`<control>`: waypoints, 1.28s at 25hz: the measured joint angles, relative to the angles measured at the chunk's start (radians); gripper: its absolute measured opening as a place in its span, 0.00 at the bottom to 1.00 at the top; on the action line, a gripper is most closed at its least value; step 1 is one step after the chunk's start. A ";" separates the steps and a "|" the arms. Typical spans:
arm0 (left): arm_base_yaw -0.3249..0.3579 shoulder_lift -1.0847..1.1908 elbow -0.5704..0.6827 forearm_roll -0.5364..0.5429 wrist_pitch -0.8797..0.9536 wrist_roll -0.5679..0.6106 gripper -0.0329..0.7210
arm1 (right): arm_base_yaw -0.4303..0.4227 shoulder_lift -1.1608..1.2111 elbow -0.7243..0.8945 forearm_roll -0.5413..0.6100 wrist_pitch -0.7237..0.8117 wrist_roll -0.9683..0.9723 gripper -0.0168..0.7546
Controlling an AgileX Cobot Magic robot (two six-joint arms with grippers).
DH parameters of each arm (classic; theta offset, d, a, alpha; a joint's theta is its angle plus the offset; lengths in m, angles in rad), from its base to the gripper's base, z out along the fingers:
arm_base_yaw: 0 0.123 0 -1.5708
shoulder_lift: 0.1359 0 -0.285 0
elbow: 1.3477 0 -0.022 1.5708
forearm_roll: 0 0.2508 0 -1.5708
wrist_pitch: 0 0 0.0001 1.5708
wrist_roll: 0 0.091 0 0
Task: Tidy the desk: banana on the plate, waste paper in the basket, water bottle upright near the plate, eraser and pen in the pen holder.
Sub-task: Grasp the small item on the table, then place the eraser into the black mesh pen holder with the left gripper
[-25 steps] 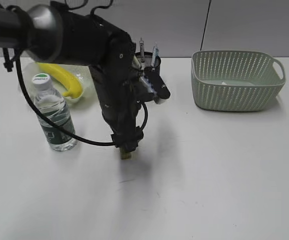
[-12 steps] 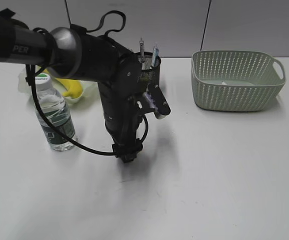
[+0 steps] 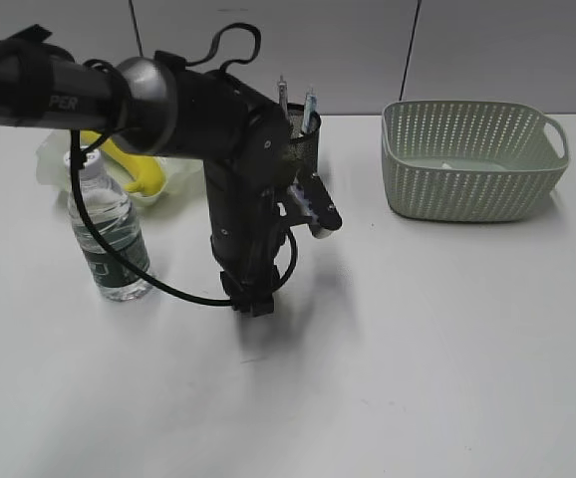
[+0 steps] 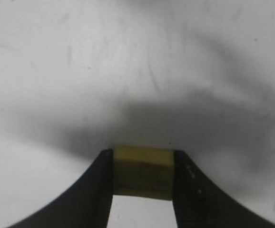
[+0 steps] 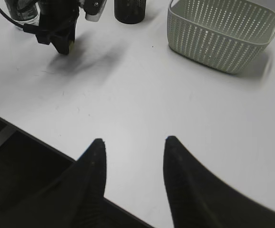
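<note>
Three views examined. Exterior view: the left claw (image 3: 252,302) points down, low over the tabletop (image 3: 418,349); its tips hide whatever it carries. The pen holder (image 3: 303,144) stands just behind the arm with pens already upright in it. The water bottle (image 3: 107,234) stands upright near the plate (image 3: 54,159), where the banana (image 3: 139,171) lies. The basket (image 3: 472,159) sits well apart at the right; a pale scrap shows on its floor, too small to identify as the waste paper.

Left wrist view: the left claw (image 4: 142,176) is clamped on the eraser (image 4: 142,172), a small yellowish block pinched squarely between both jaws, with bare tabletop beneath. Whether it is clear of the surface cannot be told.

Right wrist view: the right claw (image 5: 133,154) stands parted and empty above the near edge of the tabletop, well away from the work.

Assessment: the step in hand appears to be carrying the eraser to the pen holder. Recommended practice: keep the pinch firm, rise above the holder's rim before moving across, approach on the side away from the standing pens, centre over the opening and release low inside. Risk: clipping the pens or rim could tip the holder.
</note>
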State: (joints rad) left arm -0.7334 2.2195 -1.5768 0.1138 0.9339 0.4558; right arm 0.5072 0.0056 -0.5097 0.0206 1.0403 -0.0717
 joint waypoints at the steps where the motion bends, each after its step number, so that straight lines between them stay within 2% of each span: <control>1: 0.000 0.001 -0.016 0.000 0.027 0.000 0.42 | 0.000 0.000 0.000 0.000 0.000 0.000 0.45; 9: 0.000 -0.019 -0.282 -0.009 0.172 -0.012 0.42 | 0.000 0.000 0.000 0.000 0.000 0.000 0.45; 14: 0.031 -0.052 -0.453 0.021 0.022 -0.061 0.42 | 0.000 0.000 0.000 0.000 0.000 0.000 0.45; 19: 0.104 -0.042 -0.473 0.034 -0.257 -0.108 0.42 | 0.000 0.000 0.000 0.000 0.000 0.000 0.45; 22: 0.140 -0.013 -0.475 0.034 -0.356 -0.117 0.42 | 0.000 0.000 0.000 0.000 0.000 0.000 0.45; 27: 0.181 0.069 -0.475 0.005 -0.389 -0.117 0.42 | 0.000 0.000 0.000 0.000 0.000 0.000 0.45; 32: 0.187 0.124 -0.475 -0.014 -0.410 -0.119 0.42 | 0.000 0.000 0.000 0.000 0.000 0.000 0.45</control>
State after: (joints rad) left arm -0.5467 2.3433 -2.0517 0.0996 0.5235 0.3365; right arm 0.5072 0.0056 -0.5097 0.0206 1.0403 -0.0717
